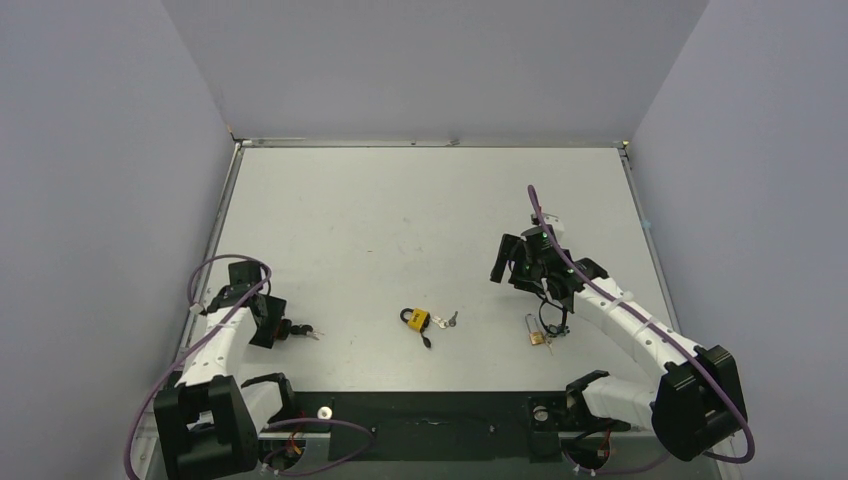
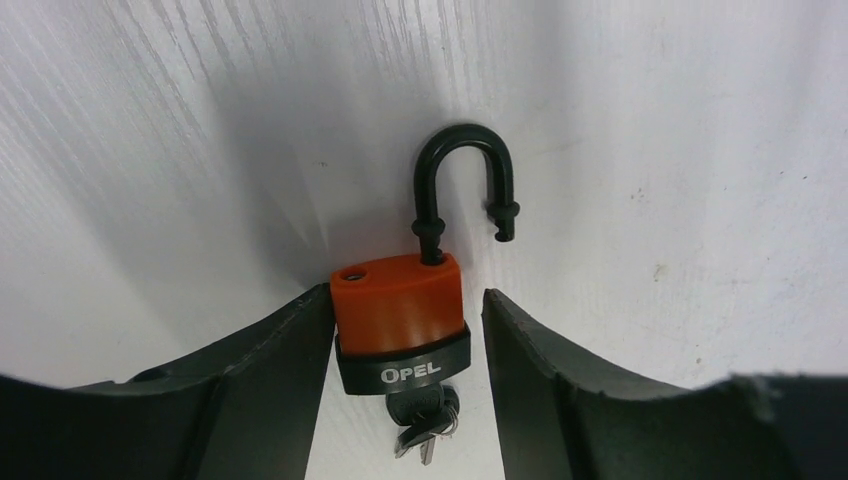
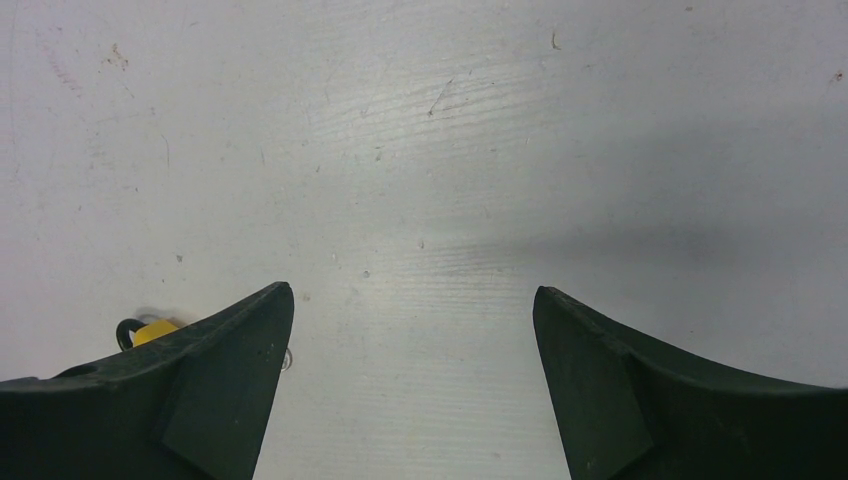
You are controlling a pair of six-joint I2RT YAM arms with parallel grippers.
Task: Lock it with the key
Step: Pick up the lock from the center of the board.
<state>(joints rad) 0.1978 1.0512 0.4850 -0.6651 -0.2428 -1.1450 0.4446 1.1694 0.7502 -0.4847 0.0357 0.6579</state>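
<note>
An orange padlock [image 2: 398,300] with a black OPEL base lies on the table, its black shackle [image 2: 465,180] swung open. A key [image 2: 425,405] sits in its keyhole with spare keys on the ring. My left gripper [image 2: 407,293] is open around the lock body: the left finger touches its side, the right finger stands a little apart. In the top view this lock [image 1: 293,328] is at the left gripper [image 1: 274,325]. My right gripper [image 3: 412,290] is open and empty over bare table, also seen in the top view [image 1: 508,262].
A yellow padlock [image 1: 416,320] with keys [image 1: 447,320] lies mid-table; its edge shows in the right wrist view [image 3: 152,331]. A brass padlock [image 1: 537,333] lies by the right arm. Walls enclose the table on three sides.
</note>
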